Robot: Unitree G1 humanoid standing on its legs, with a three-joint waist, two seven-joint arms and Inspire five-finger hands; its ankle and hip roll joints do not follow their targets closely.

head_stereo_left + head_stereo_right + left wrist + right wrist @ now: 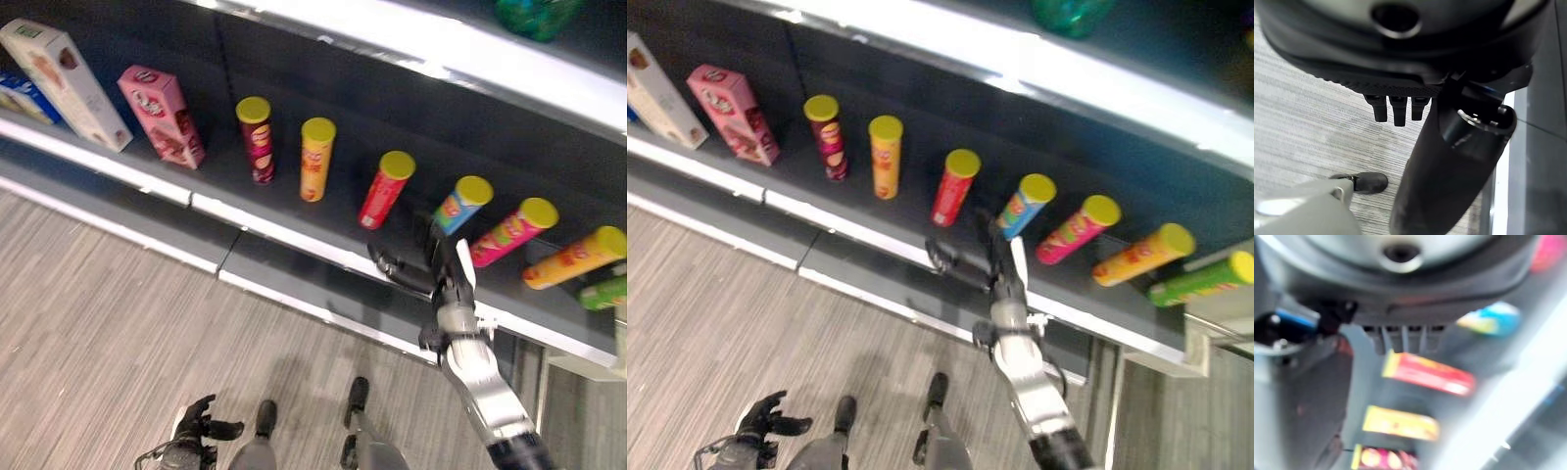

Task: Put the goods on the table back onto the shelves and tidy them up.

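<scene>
Yellow-lidded snack cans stand in a row on the dark shelf (294, 211): maroon can (257, 138), orange can (314, 158), red can (385, 189), blue can (460, 204), pink can (513, 231), another orange can (575, 257), with a green can (1202, 279) at the far right. Pink box (162, 115) and white box (65, 82) sit further left on the same shelf. Right hand (431, 264) reaches up at the shelf edge below the blue can, fingers spread, holding nothing. Left hand (201, 421) hangs low over the grey floor (98, 323), fingers loosely extended, empty.
</scene>
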